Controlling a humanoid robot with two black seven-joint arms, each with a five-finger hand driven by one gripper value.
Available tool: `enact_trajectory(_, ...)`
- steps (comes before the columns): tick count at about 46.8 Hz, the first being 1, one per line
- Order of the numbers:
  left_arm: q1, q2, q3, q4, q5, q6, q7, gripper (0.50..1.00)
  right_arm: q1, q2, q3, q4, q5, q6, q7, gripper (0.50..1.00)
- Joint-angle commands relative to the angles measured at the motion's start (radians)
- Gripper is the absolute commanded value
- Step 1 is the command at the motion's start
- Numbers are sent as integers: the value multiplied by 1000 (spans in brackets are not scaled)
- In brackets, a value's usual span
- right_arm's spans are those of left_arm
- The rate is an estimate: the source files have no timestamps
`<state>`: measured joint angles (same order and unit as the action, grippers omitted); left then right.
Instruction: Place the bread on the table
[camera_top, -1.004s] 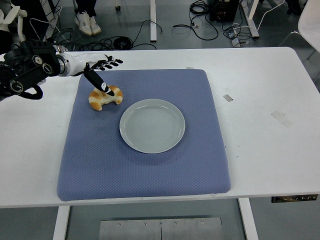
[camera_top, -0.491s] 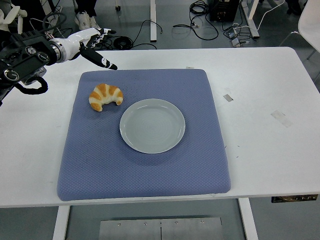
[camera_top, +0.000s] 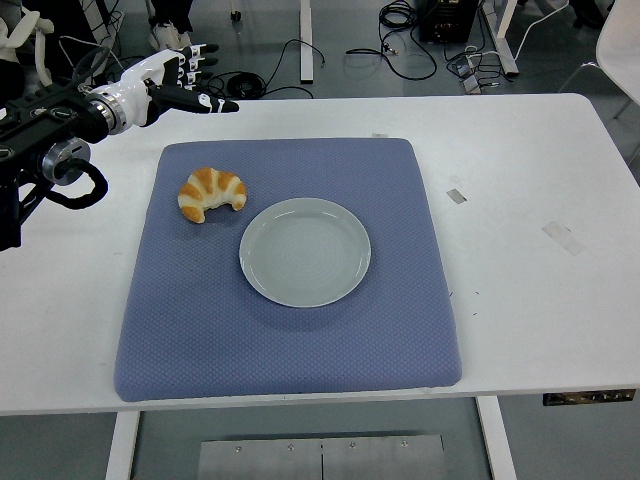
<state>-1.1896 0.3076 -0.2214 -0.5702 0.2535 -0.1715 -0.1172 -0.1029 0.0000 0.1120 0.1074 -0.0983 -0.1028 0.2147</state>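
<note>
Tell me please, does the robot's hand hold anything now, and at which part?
Nothing is held. The left hand is open, over the table's far left part, apart from the croissant, which lies on the blue mat beside the plate.

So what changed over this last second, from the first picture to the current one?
The left hand drew back from the croissant, up and to the left; it now hangs open over the table's far left corner, clear of the blue mat. The croissant lies on the mat left of the empty plate, apart from it. Croissant, plate and mat kept their places. The right arm is not in view.
</note>
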Motion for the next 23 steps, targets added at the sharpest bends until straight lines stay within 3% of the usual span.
enact_trajectory(1,39,-2,-71,0,-14,0,-1,981,0,0,0,0,-1,0,0,1000)
enact_trajectory(7,67,-4,-187,1,-20,-17,1,981,0,0,0,0,0,0,0,1000)
enact_trajectory(16,99,-12,-237,7,-34,-25,-4,981,2,0,0,3,0,0,0,1000)
enact_trajectory(23,137,-48,-340,10,-138,-25,-5,983,2,0,2,5,0,0,0,1000)
